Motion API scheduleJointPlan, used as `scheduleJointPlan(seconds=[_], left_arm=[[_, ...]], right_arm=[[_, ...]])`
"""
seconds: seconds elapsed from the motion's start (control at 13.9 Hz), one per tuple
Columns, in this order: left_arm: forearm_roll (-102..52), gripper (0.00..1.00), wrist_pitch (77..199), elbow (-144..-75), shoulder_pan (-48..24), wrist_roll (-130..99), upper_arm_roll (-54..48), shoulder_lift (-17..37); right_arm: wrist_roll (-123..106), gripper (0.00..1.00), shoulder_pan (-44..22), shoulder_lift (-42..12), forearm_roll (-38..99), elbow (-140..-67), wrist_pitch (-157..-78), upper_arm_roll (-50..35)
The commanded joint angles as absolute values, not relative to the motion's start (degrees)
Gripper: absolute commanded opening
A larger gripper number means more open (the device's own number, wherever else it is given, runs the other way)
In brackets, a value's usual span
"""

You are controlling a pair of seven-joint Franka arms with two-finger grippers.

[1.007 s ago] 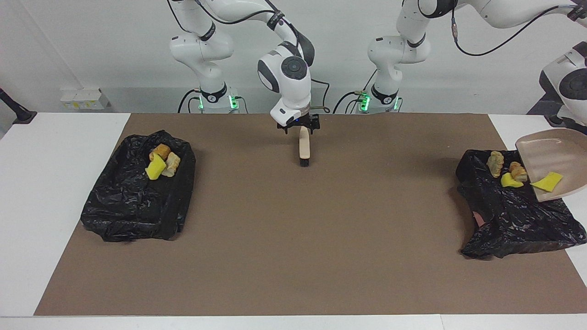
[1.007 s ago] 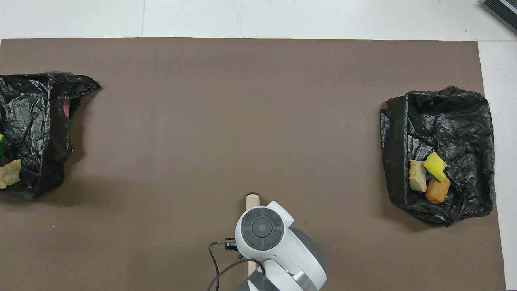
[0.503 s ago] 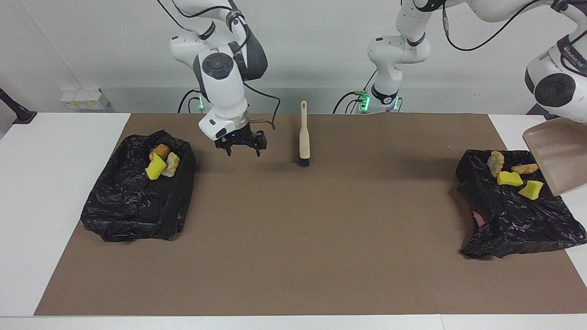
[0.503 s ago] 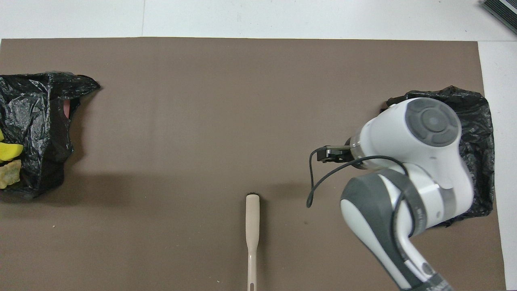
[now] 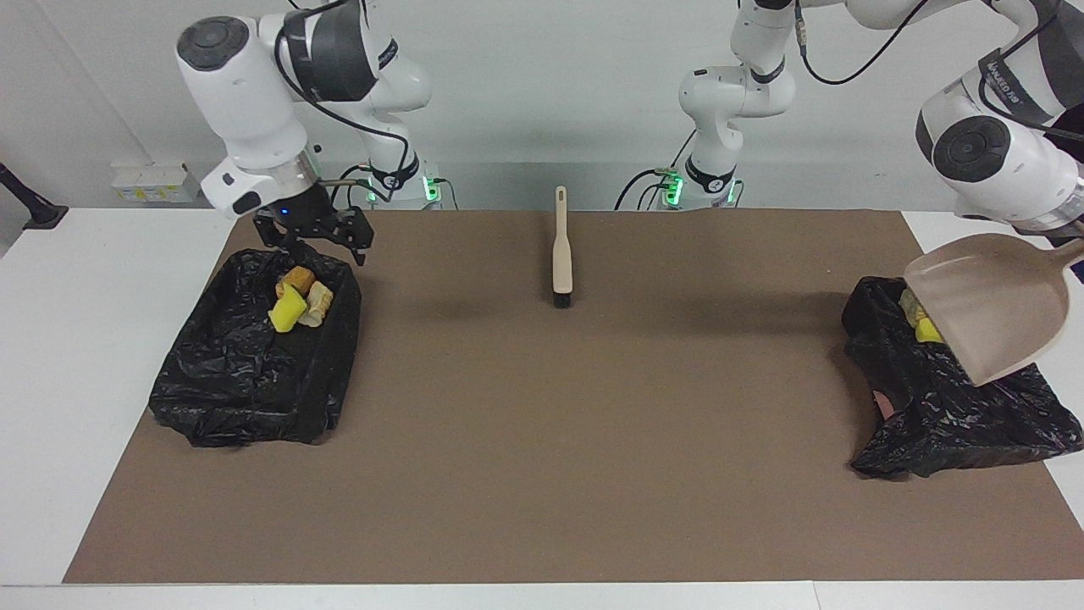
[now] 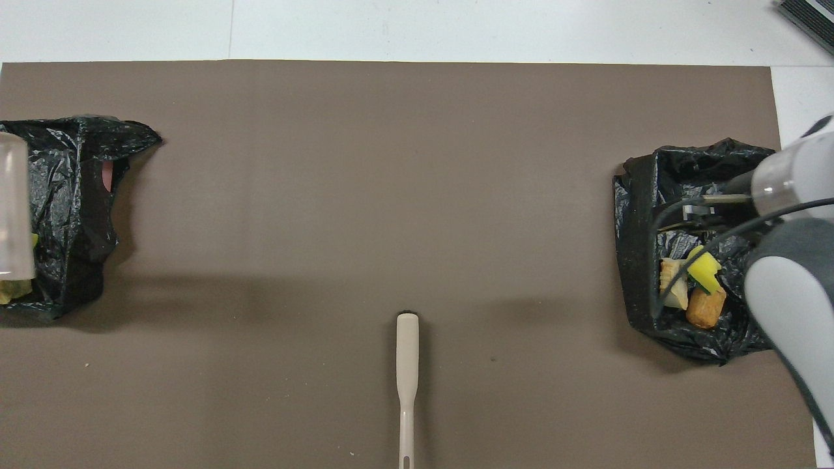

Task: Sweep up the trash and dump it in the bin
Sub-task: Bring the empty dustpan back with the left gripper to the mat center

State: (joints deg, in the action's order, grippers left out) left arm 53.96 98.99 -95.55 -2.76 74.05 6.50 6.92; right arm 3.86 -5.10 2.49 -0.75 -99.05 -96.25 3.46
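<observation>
The trash lies in two black-bagged bins. One bin [image 5: 254, 373] [image 6: 651, 195] at the right arm's end holds yellow and tan pieces [image 5: 296, 305] [image 6: 694, 290]. My right gripper [image 5: 318, 246] [image 6: 700, 208] hangs open and empty over that bin. At the left arm's end, the other bin [image 5: 957, 415] [image 6: 65, 195] holds trash [image 5: 919, 318] [image 6: 10, 290], mostly hidden by the beige dustpan [image 5: 987, 309]. The pan is tilted and empty above this bin. My left gripper [image 5: 1075, 247], cut by the frame's edge, is shut on the pan's handle.
A beige brush [image 5: 561, 254] [image 6: 406, 371] lies flat on the brown mat [image 5: 542, 440], midway between the arms' bases and close to them, its bristles pointing away from the robots. White tabletop borders the mat at both ends.
My right gripper moved away from the brush and swung over to the bin at its own end. The dustpan dropped its last yellow piece into the other bin and now hangs empty above it.
</observation>
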Motion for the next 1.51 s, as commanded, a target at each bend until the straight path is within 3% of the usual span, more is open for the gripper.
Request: scheduleJointPlan(seconds=[0.0, 0.36, 0.65, 0.86, 1.44], left_arm=[[39.95, 0.00, 94.76, -96.06, -2.99, 60.71, 3.27, 6.85], [26.56, 0.00, 91.93, -96.50, -2.99, 32.93, -8.85, 9.74], [18.48, 0.00, 92.81, -94.84, -3.07, 10.50, -18.26, 15.45], [15.92, 0.00, 93.95, -88.88, -3.60, -7.24, -25.82, 22.13], [11.51, 0.00, 101.42, -79.03, -12.47, -30.03, -28.65, 31.71]], right_arm=[[1.67, 1.00, -5.97, 4.48, -3.43, -94.59, -90.12, 6.05], [1.76, 1.00, -5.27, 5.27, -1.85, -93.08, -86.75, 6.06], [1.76, 1.00, -5.36, 5.27, -1.58, -93.16, -86.75, 6.15], [1.76, 1.00, -5.36, 5.45, -1.67, -93.43, -86.84, 6.15], [-0.09, 1.00, -5.36, 5.80, -1.67, -94.04, -87.36, 6.24]])
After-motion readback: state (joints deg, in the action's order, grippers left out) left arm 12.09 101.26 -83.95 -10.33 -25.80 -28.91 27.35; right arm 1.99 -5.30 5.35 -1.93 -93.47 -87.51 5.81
